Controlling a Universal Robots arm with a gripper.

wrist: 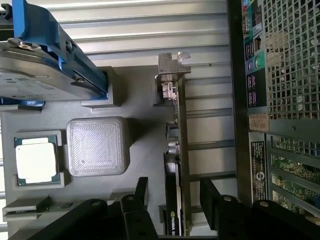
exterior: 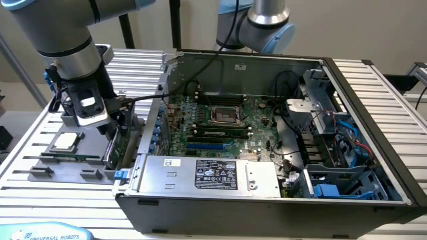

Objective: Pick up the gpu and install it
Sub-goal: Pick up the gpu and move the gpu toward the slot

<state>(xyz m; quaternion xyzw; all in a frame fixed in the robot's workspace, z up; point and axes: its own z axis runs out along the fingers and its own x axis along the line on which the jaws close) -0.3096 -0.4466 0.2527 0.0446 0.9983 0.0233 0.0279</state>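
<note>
The gpu (wrist: pixel 176 150) stands on edge in a slot of the grey parts tray (wrist: pixel 145 150), its silver end bracket (wrist: pixel 172 65) at one end. In the exterior view the gpu (exterior: pixel 113 146) shows as a thin green edge between the tray and the computer case's side wall. My gripper (wrist: pixel 175 200) is open, low over the card. One black finger (wrist: pixel 139 197) is on each side of the card, with small gaps to it. My gripper (exterior: pixel 110 127) is also in the exterior view, at that view's left.
A silver hard drive with blue rails (wrist: pixel 45 65), a square processor chip (wrist: pixel 36 159) and a grey block (wrist: pixel 97 146) sit on the tray. The open computer case (exterior: pixel 363 105) with motherboard (exterior: pixel 220 120) and power supply (exterior: pixel 213 175) lies just beside it. A second arm (exterior: pixel 263 25) stands behind the case.
</note>
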